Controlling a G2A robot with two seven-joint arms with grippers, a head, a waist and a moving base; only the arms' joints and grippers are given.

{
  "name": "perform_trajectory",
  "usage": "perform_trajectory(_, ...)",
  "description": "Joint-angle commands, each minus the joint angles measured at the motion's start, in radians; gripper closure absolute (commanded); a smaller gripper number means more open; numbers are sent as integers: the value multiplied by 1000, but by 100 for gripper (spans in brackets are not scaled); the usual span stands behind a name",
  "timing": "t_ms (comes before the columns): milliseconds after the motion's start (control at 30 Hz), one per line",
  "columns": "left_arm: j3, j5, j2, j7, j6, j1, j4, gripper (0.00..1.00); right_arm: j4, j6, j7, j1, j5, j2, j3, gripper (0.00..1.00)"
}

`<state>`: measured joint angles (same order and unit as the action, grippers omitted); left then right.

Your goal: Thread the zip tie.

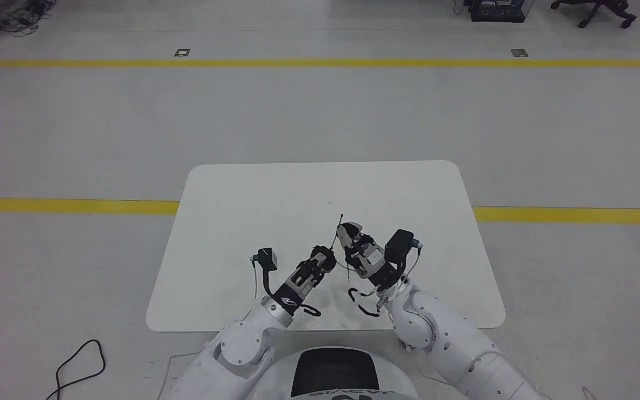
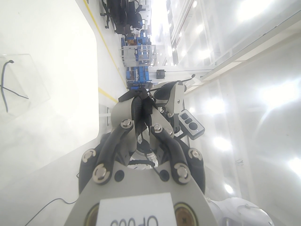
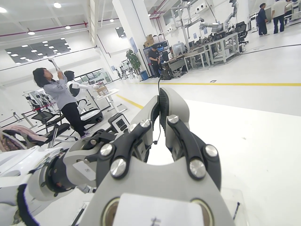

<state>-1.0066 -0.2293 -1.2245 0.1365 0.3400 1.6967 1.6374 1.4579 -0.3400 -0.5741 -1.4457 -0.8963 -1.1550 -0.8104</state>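
The white table (image 1: 250, 200) is being used only along its near edge, where both arms are being held close together. The right gripper (image 3: 160, 96) is being kept pressed together on the zip tie (image 3: 159, 84), which is being pinched between the pads. The left gripper (image 2: 140, 99) is being held just beside it, on the robot's left. Its fingers are likewise being pressed together, with a dark scrap (image 2: 124, 98) showing at the tips; what that scrap is cannot be told. A clear tray (image 2: 35, 76) carrying spare ties (image 2: 3, 81) is lying on the table, apart from both grippers. The zip tie's long axis is being held in line with the right gripper's fingers. One thin end is projecting past the fingertips, up and away from the robot, and the other end is being held at the left gripper's fingertips. The coming move is judged to depend on the projecting end being brought across to the left gripper, which is already holding the other end.
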Motion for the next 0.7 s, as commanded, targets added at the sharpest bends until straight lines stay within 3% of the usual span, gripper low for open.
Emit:
perform_trajectory(0, 0, 0, 0, 1, 0, 0, 0, 100, 0, 0, 3, 0, 0, 0, 2, 100)
perform_trajectory(667, 2, -1, 0, 2, 0, -1, -1, 100, 10, 0, -15, -10, -15, 4, -13, 100)
